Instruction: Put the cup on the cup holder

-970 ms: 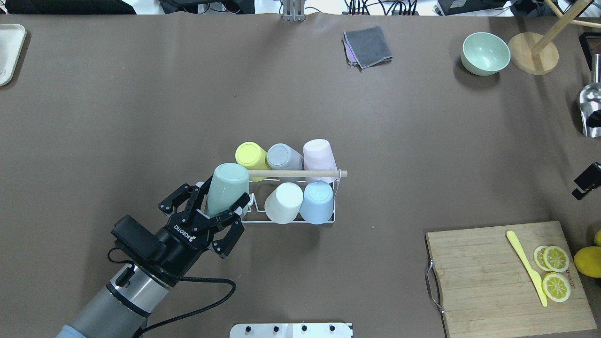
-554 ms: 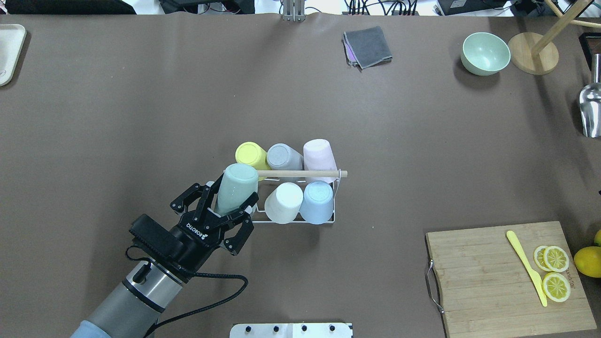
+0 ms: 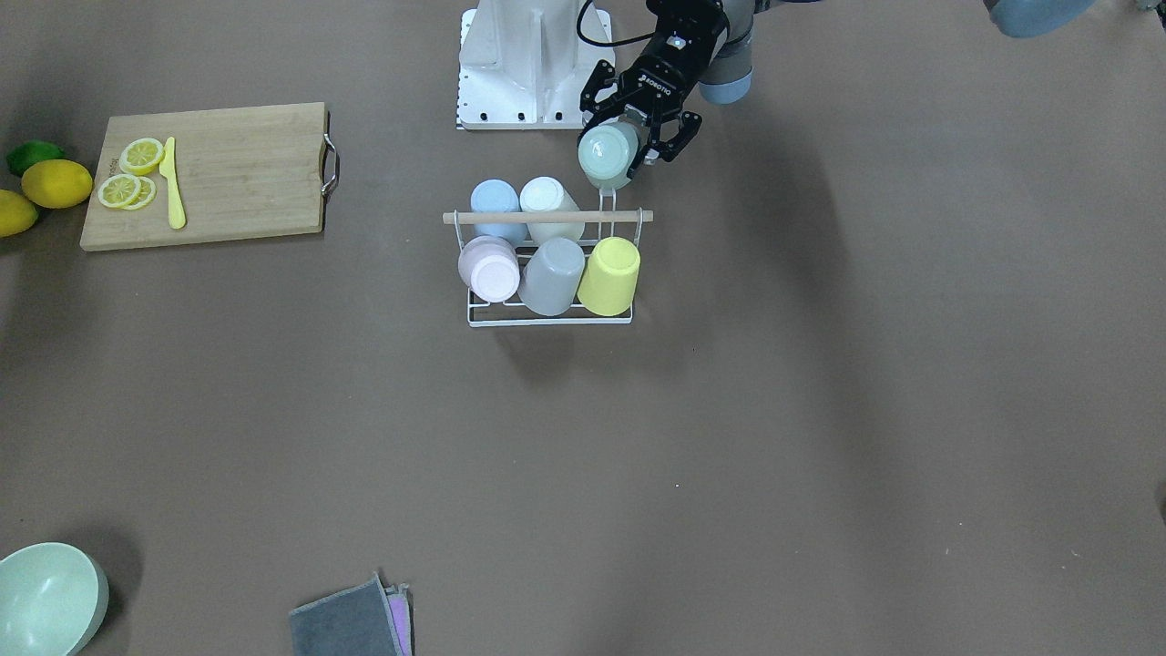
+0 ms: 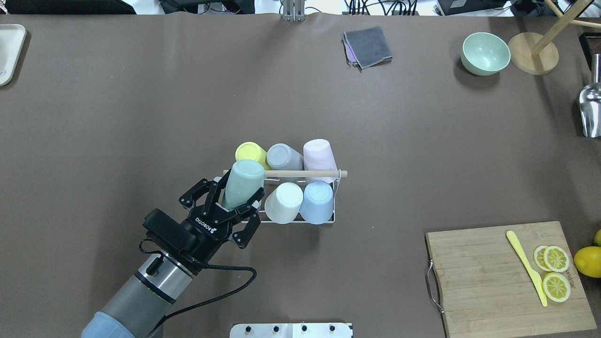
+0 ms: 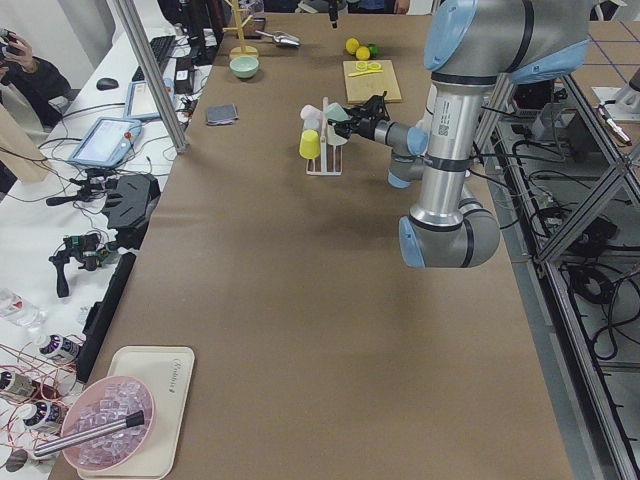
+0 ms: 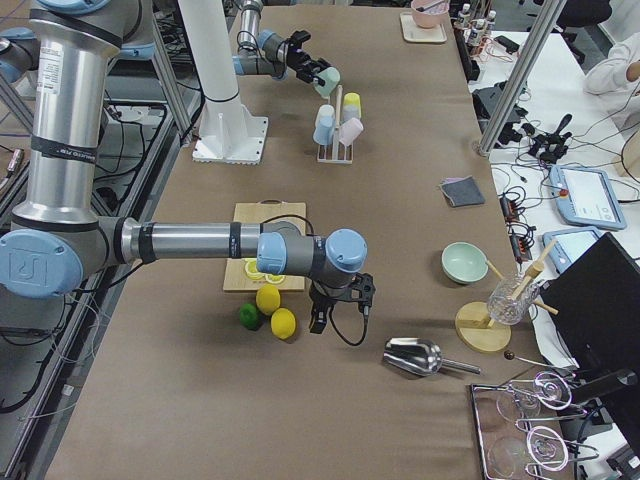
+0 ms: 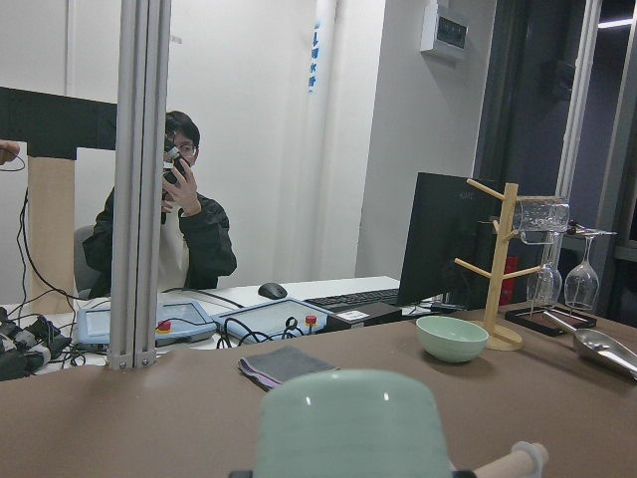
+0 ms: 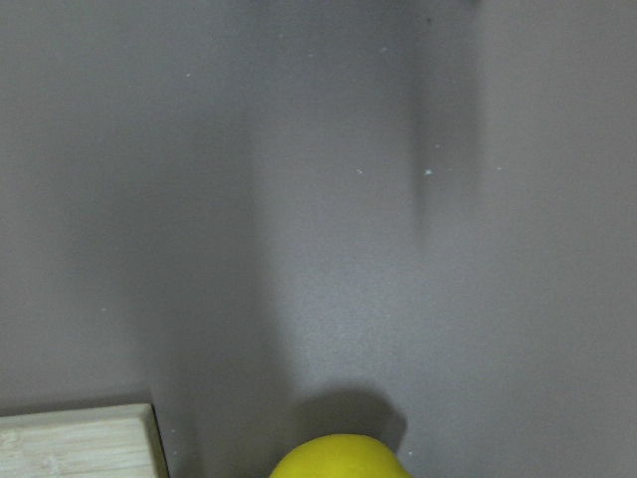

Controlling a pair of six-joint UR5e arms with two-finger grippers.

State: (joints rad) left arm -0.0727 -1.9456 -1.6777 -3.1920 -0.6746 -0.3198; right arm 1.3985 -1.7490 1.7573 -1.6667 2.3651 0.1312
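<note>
Gripping the mint-green cup [image 4: 244, 180] near its open end, the left gripper [image 4: 238, 201] has both fingers clamped on the side wall. The cup's closed base points up and away from the wrist. The cup hangs tilted over the near-left corner of the cup holder [image 4: 334, 209], its base against or just over the end of the wooden rod handle [image 4: 310, 173]. Whether its mouth has met a prong I cannot tell, since the cup itself covers that spot.

I judge the cup to be light, stiff plastic with a smooth matte skin, and unlikely to break. Its wall tapers, so a squeeze may push it out towards the narrow base. The wide band near the rim, where the fingers sit, is the sound place to hold it. The wire holder looks light too, and a sideways knock could shift it.

Moving right along the holder, the far row carries a yellow cup [image 4: 251, 154], a grey cup [image 4: 283, 156] and a pink cup [image 4: 319, 154]. The near row carries a white cup [image 4: 283, 202] and a blue cup [image 4: 317, 202], all upside down.

Well off to the right, the right gripper [image 6: 338, 303] is moving well above the table near a lemon [image 6: 284, 322]. Its fingers are spread.
</note>
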